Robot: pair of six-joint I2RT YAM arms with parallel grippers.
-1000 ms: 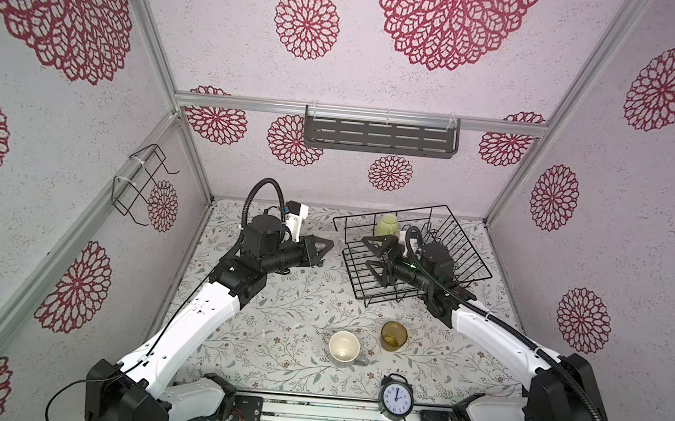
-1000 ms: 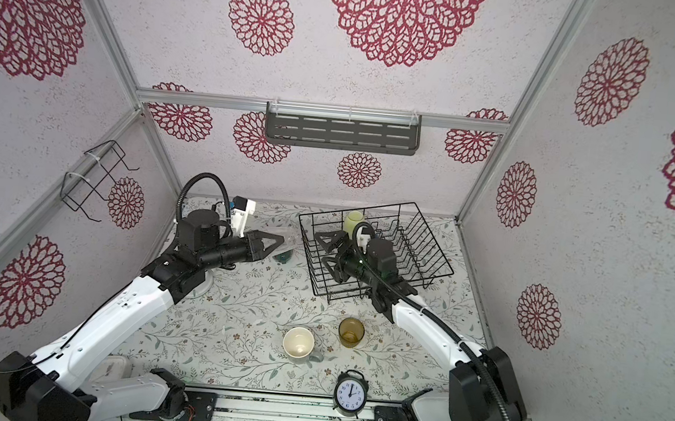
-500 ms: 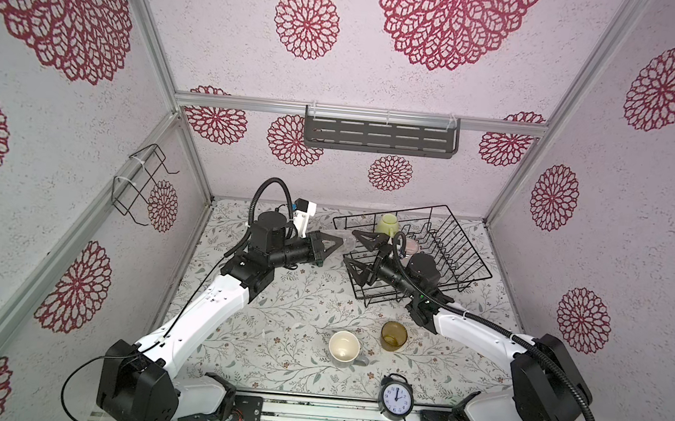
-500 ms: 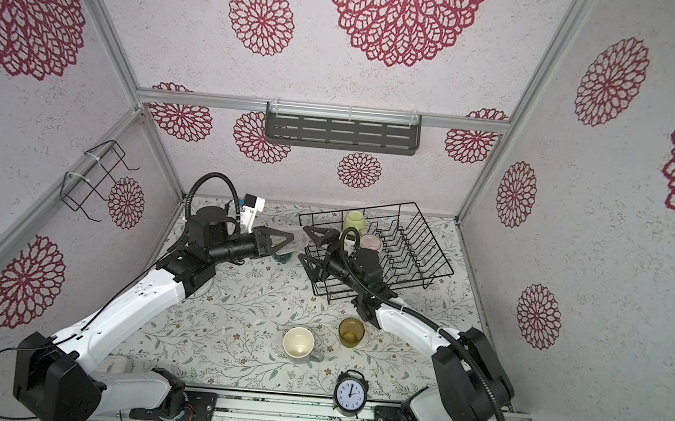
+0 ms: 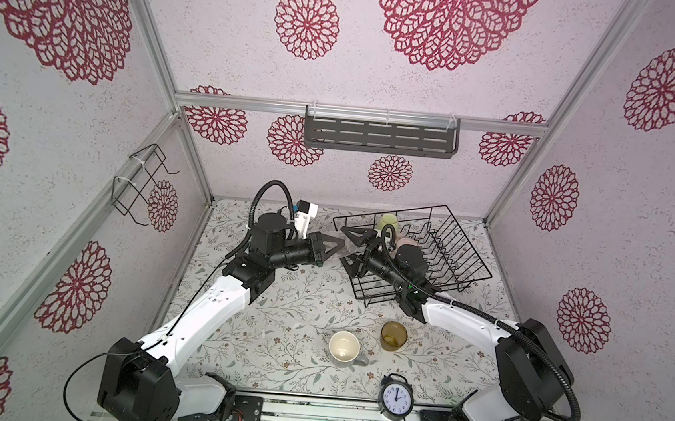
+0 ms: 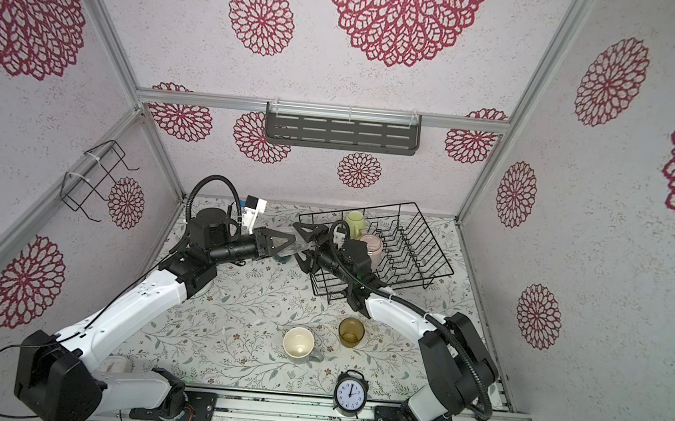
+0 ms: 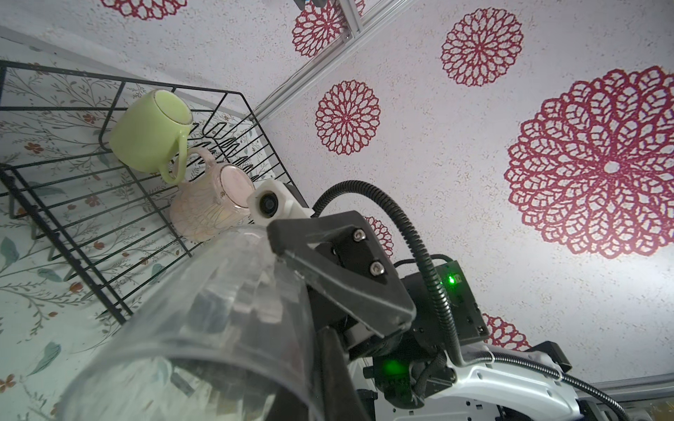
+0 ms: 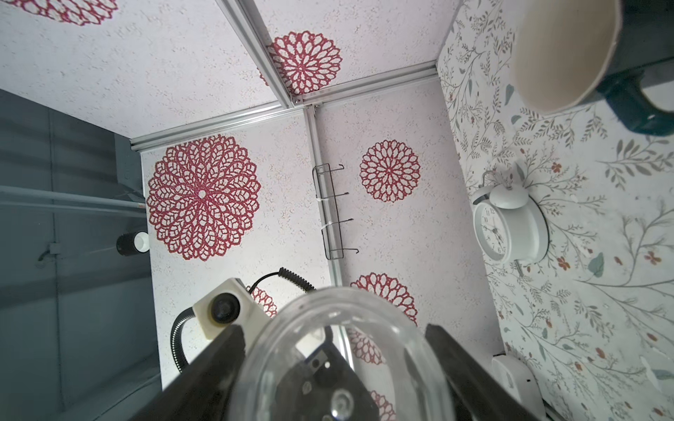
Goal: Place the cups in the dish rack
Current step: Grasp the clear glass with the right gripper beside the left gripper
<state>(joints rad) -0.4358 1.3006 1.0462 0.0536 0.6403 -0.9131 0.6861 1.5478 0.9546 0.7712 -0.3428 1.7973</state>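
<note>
Now my left gripper [image 6: 287, 245] clenches the small clear glass [image 6: 300, 250] mid-frame. My right gripper [image 8: 335, 333] straddles it, and I cannot tell if it grips. Next: right clamps, then left frees it.

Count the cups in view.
6: yellow-green mug, pink mug in the dish rack; clear glass between left claw and right claw; dark teal mug beneath them; grey mug, amber tumbler at the front.

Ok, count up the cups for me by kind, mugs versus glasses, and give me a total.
Mugs: 4 (yellow-green mug, pale pink mug, grey mug, dark teal mug)
Glasses: 2 (clear glass, amber tumbler)
Total: 6
</note>
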